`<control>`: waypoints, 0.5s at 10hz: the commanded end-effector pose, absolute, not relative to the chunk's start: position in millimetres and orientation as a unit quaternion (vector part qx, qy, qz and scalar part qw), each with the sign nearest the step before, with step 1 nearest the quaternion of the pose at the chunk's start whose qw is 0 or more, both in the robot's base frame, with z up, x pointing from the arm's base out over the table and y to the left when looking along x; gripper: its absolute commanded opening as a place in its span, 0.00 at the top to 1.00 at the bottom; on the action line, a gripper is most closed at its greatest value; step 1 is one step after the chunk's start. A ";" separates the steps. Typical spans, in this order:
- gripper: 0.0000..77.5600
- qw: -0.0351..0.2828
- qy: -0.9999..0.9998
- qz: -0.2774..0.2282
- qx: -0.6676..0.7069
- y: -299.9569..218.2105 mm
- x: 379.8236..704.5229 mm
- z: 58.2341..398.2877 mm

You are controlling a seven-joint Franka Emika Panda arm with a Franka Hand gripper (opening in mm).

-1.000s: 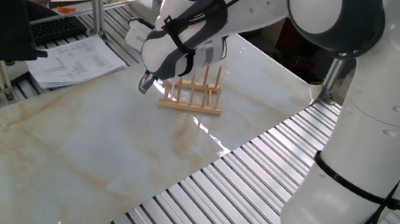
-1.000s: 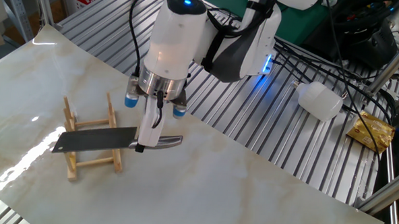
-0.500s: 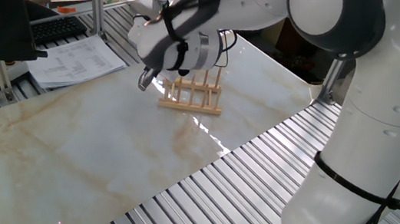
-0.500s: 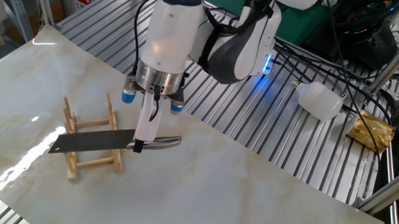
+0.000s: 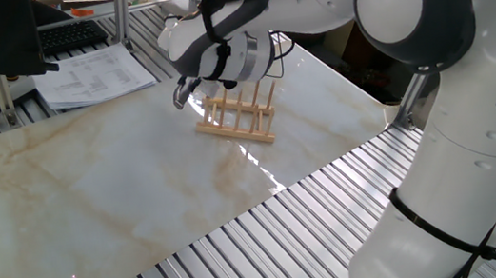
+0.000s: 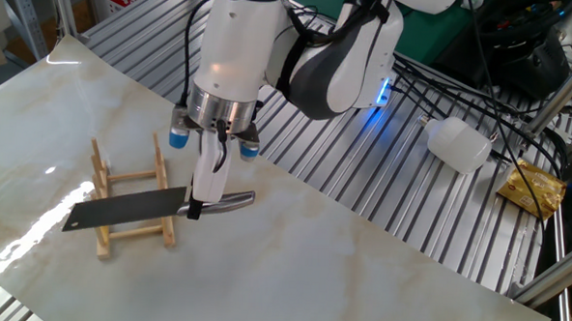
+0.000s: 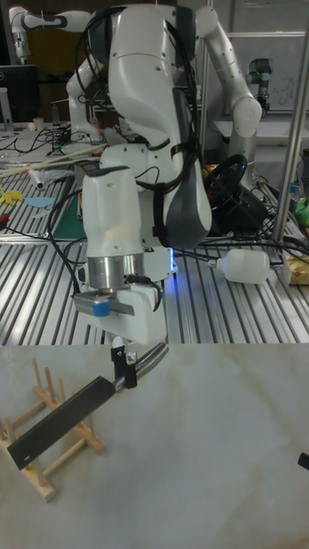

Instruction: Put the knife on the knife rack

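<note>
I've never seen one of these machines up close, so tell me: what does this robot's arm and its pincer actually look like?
The arm is glossy white, built of rounded, bulging segments with dark grey bands at the joints. Black cables loop along it, and small blue lights glow on it. Near the wrist sits a ribbed silver metal ring with little blue caps. The gripper is a slim white block ending in two small black fingers.

3 fixed cams, opposing sides, share rack [image 6: 129, 200].
</note>
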State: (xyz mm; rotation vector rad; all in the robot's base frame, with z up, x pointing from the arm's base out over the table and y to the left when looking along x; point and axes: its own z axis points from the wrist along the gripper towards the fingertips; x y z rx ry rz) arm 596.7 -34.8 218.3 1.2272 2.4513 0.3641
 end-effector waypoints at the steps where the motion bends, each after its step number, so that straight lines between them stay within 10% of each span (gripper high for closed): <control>1: 0.97 0.184 0.868 0.143 0.438 -34.3 599.5 219.9; 5: 0.97 0.175 0.880 0.197 0.395 -34.7 599.5 219.1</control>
